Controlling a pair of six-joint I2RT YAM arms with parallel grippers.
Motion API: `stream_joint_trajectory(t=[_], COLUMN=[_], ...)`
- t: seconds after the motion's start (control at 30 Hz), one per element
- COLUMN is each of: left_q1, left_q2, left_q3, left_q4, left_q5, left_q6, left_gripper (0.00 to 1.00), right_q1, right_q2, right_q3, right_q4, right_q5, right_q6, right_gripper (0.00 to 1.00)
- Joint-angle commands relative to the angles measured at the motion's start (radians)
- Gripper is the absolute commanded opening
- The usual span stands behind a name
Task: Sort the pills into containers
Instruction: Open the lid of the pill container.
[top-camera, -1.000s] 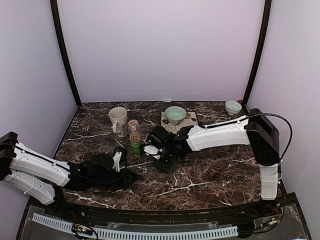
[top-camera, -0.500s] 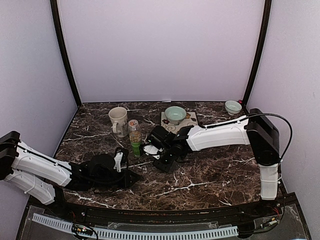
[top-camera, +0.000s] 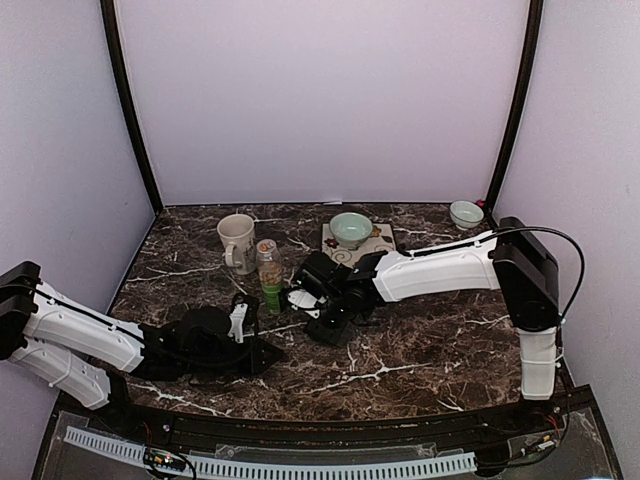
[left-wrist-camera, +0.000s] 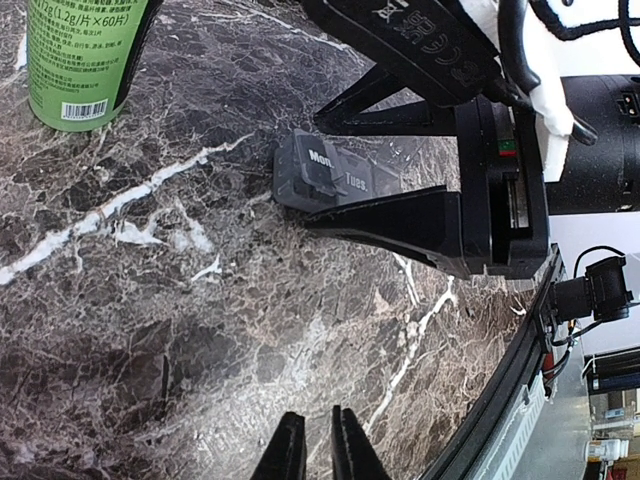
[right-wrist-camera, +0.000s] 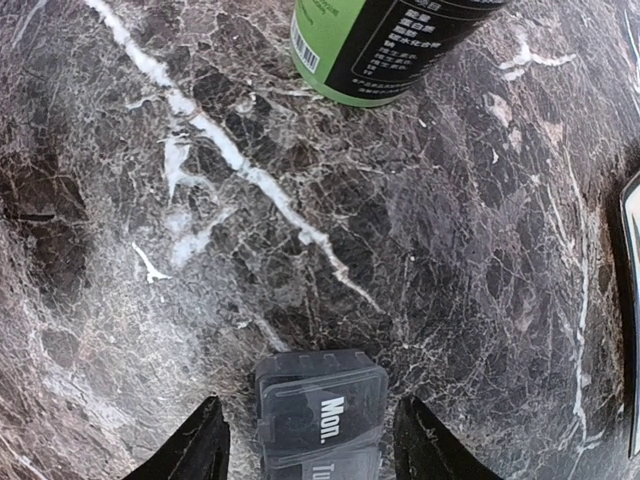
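Top view: green-labelled bottle (top-camera: 270, 288) upright on dark marbled surface (top-camera: 430, 340), near cream mug (top-camera: 236, 240).
Left wrist: left pincer (left-wrist-camera: 320, 450) closed, empty (tips nearly touching).
Right wrist: right pincer (right-wrist-camera: 315, 445) wide, straddling dark grey plastic strip of lidded containers (right-wrist-camera: 320, 405), gaps either side.

Right hand (right-wrist-camera: 312, 442) fingers spread wider around containers (right-wrist-camera: 320, 400).

Soft, even light (slight wide-angle bend at edges)

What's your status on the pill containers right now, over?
Left end effector shut, empty. Right end effector open, straddling the containers, not clamped. Pills not visible. Green bottle stands close beyond.
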Motion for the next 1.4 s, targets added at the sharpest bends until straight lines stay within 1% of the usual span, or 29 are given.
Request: stream_joint_trajectory(t=[0.0,0.43,0.77,1.37], left_q1=[-0.007,-0.014,-0.014,-0.014], left_q2=[0.003,0.019,0.036,0.059], left_q3=[0.015,0.021,0.026,0.043], left_q4=[0.021,0.026,0.036,0.042], left_q5=[0.008,0.013,0.019,0.026], left_q6=[0.016,0.021,0.026,0.038], left_gripper=[0.14,0.13,0.13,0.13], right_q1=[0.004,-0.013,-0.033,-0.044], right_q2=[-0.021,-0.008,-0.003,-0.016], right_q3=[0.009,0.036,0.054,0.043], right_q4=[0.005,-0.005,-0.015,-0.014], right_q5=[0.016,0.039,0.024,0.048], right_q6=[0.013,0.019,0.021,0.023], right_gripper=[0.58,0.57,0.53,0.47])
